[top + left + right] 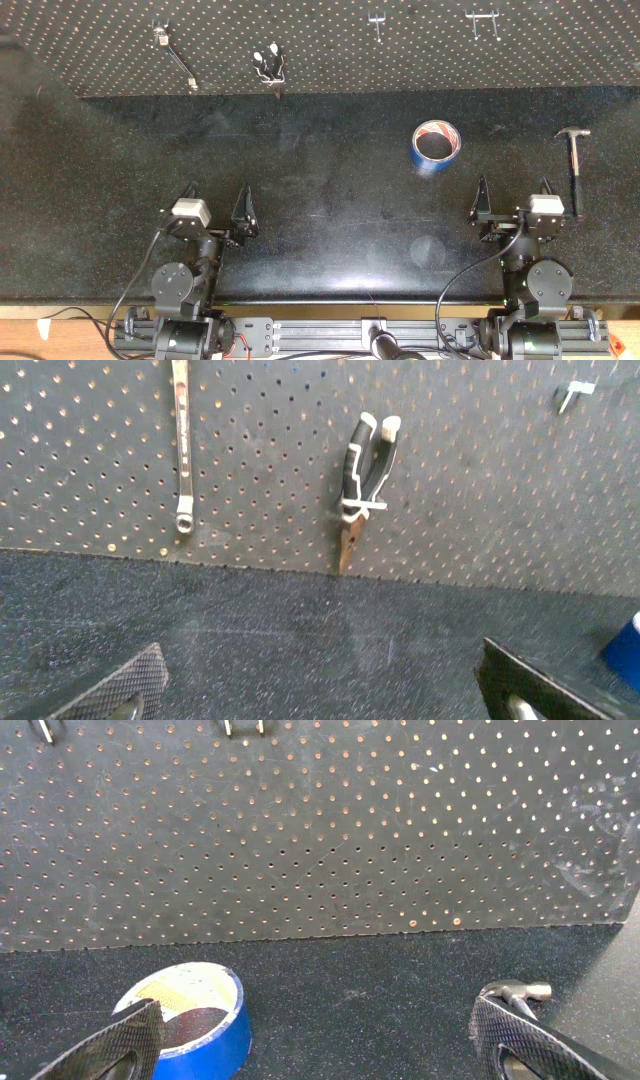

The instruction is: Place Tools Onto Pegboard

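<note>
Two right fingers (110,1045) spread, hammer (574,170) just beside

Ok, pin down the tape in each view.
Top view: tape lies right of middle, left of the hammer, below the pegboard.
Left wrist view: a blue sliver at the picture's edge, in front of the pegboard.
Right wrist view: tape close in front, across from the hammer head.
Shared landmark: the pegboard behind it.

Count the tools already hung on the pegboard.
2: a wrench on the pegboard's left part, and pliers hooked to its right. The tape and hammer lie on the table.
</note>
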